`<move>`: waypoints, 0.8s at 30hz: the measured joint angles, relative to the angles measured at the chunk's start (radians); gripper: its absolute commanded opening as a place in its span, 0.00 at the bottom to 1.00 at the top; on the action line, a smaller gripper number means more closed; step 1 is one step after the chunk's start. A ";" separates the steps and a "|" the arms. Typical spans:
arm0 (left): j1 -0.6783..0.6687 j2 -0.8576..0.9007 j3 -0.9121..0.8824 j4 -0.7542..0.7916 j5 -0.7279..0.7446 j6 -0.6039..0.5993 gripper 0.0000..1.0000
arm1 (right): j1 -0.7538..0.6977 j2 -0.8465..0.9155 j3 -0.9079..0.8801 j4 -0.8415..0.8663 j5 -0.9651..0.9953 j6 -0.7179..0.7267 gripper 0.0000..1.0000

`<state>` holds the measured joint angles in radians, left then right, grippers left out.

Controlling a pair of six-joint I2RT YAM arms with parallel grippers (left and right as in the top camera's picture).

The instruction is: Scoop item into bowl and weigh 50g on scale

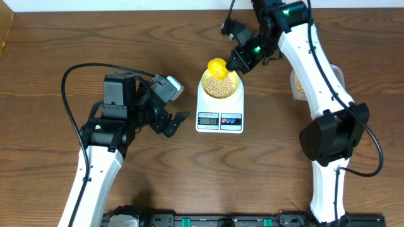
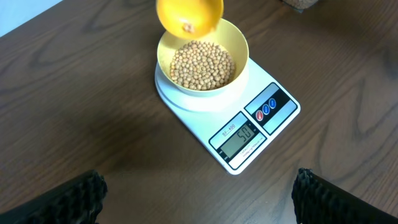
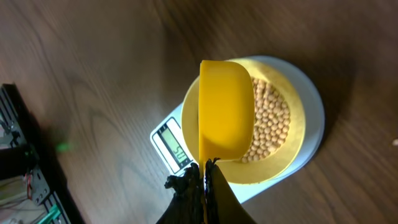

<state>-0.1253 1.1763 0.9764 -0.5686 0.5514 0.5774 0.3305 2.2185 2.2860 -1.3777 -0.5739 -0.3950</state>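
The beans (image 2: 202, 64) lie heaped in the pale-yellow bowl (image 2: 239, 42), which sits on the platform of the white scale (image 2: 283, 102); the yellow scoop (image 3: 224, 109) hangs just above the bowl's far rim, its handle clamped in the right gripper (image 3: 204, 169); the left gripper (image 2: 200, 180), jaws spread wide and holding nothing, hovers beside the scale's left edge, apart from it; bare wooden table (image 2: 74, 112) surrounds the scale on its near and left sides; a clear tub (image 1: 297, 82) stands to its right, partly hidden by the right arm.

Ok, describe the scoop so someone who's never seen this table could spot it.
Find the white scale mid-table, with a pale-yellow bowl of beans on it. The scoop hangs over the bowl's far side, gripped by the right pincer. It is the deeper, orange-yellow one.
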 measured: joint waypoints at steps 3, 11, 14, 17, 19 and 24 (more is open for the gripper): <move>0.000 0.000 0.000 0.000 0.000 0.000 0.98 | -0.003 0.000 0.030 -0.006 -0.014 0.000 0.01; 0.000 0.000 0.000 0.000 0.000 0.000 0.97 | -0.087 0.000 0.058 -0.013 -0.217 0.013 0.01; 0.000 0.000 0.000 0.000 0.000 0.000 0.98 | -0.147 0.000 0.058 -0.029 -0.307 0.031 0.01; 0.000 0.000 0.000 0.000 0.000 0.000 0.98 | -0.212 0.000 0.061 -0.072 -0.391 0.042 0.01; 0.000 0.000 0.000 0.000 0.000 0.000 0.98 | -0.253 0.000 0.064 -0.107 -0.425 0.046 0.01; 0.000 0.000 0.000 0.000 0.000 0.000 0.98 | -0.351 -0.001 0.069 -0.171 -0.465 0.048 0.01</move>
<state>-0.1253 1.1763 0.9764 -0.5686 0.5514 0.5774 -0.0200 2.2177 2.3554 -1.5482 -1.0393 -0.3473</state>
